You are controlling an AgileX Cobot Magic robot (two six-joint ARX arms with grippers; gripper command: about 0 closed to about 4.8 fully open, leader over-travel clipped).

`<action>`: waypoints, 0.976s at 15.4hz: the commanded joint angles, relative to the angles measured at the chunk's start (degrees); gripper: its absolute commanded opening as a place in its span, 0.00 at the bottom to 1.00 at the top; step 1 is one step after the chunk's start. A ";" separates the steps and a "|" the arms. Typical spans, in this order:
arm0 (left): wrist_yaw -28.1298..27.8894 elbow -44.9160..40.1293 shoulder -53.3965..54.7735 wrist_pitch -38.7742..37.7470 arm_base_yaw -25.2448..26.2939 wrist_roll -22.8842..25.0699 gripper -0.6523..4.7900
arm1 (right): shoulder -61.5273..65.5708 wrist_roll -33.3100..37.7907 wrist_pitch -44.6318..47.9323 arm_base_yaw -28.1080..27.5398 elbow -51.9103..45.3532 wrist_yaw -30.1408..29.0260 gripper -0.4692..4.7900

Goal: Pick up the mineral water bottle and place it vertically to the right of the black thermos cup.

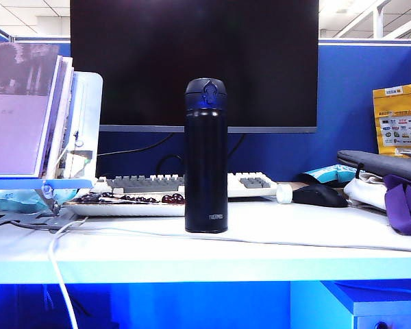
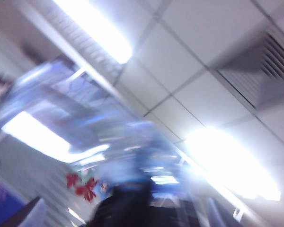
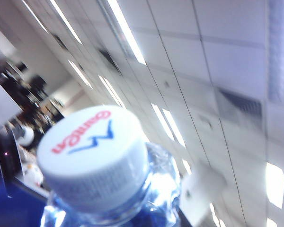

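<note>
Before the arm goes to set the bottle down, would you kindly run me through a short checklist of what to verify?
1. Black thermos cup upright on the white desk: ok.
2. Desk patch to the thermos's right bare: ok; the black mouse lies further back.
3. Mineral water bottle at the right hand: ok for nearness, its white cap fills the right wrist view; no fingers show, so the grip itself: cannot tell.
4. Bottle cap on: ok.
5. Either hand seen over the desk in the exterior view: not ok, neither appears.
6. Left hand out of the way: cannot tell; the left wrist view is a blur of ceiling.
</note>
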 commanded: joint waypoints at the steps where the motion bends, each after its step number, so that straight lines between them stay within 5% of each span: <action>1: 1.11 0.33 -7.26 -3.85 0.02 11.54 1.00 | -5.42 -0.46 -5.16 0.02 0.74 6.56 0.47; 4: 2.01 0.33 -18.60 -21.16 0.02 32.15 0.39 | -11.21 -0.68 -17.31 0.02 0.72 12.52 0.47; 6: -3.34 0.33 -25.66 -36.37 0.02 49.29 0.32 | -12.70 -0.90 -23.58 0.02 0.72 15.15 0.47; 8: -16.83 0.33 -32.96 -55.67 0.02 67.01 0.32 | -12.66 -0.90 -30.88 0.00 0.66 17.05 0.47; 12: -32.24 0.31 -37.79 -73.16 0.02 70.20 0.32 | -9.44 1.55 -38.01 0.00 0.22 17.97 0.47; 15: -33.00 0.31 -37.79 -78.25 0.02 70.20 0.32 | -7.15 1.05 -37.68 -0.31 0.22 20.02 0.47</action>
